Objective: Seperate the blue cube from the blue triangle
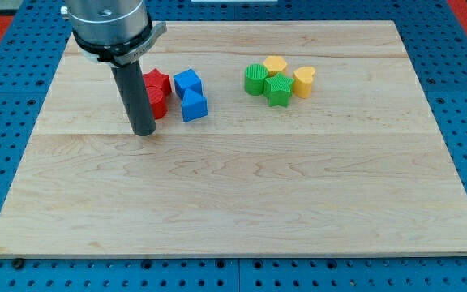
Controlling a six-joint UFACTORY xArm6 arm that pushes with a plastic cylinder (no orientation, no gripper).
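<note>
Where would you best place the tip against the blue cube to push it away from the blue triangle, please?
Probably in the seam where the blue cube touches the blue triangle, entering from the view's left, then pushing the cube's lower face toward the view's top. My tip sits left of both, beside the red blocks.

On the wooden surface [242, 195], my tip [143, 131] rests left of red blocks [157, 91]; blue cube [187, 82] touches blue triangle [194, 107].

No readable text, labels, brands, numbers or signs anywhere in view.
</note>
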